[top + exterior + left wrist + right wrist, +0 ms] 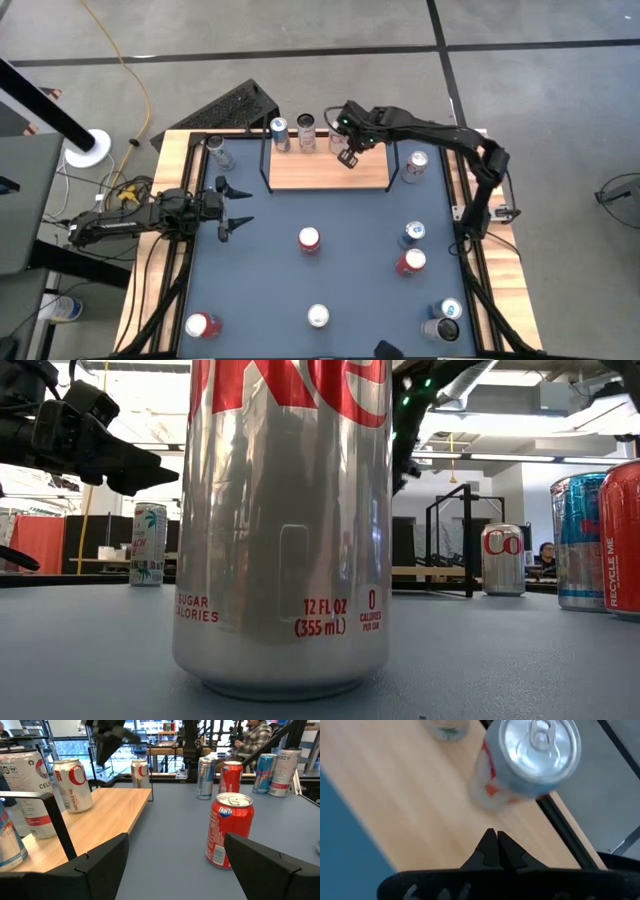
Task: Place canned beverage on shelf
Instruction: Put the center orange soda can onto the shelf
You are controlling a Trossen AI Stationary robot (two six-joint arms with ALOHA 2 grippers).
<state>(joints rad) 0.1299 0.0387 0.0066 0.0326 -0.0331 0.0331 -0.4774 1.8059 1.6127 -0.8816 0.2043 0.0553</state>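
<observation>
Big silver can filling the low view, its top cut off

The silver can (280, 530) is blocking most of the table behind it; a red can (622, 535) is running off the edge. In the right wrist view, a silver-topped can (522, 760) is blurring, its label unreadable.

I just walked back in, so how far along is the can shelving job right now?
Done: at least two cans, and, stand on the shelf. In hand: nothing; the right gripper is shut and empty above the shelf, and the left gripper is open and empty facing the red can. Left: several cans on the tabletop.
</observation>
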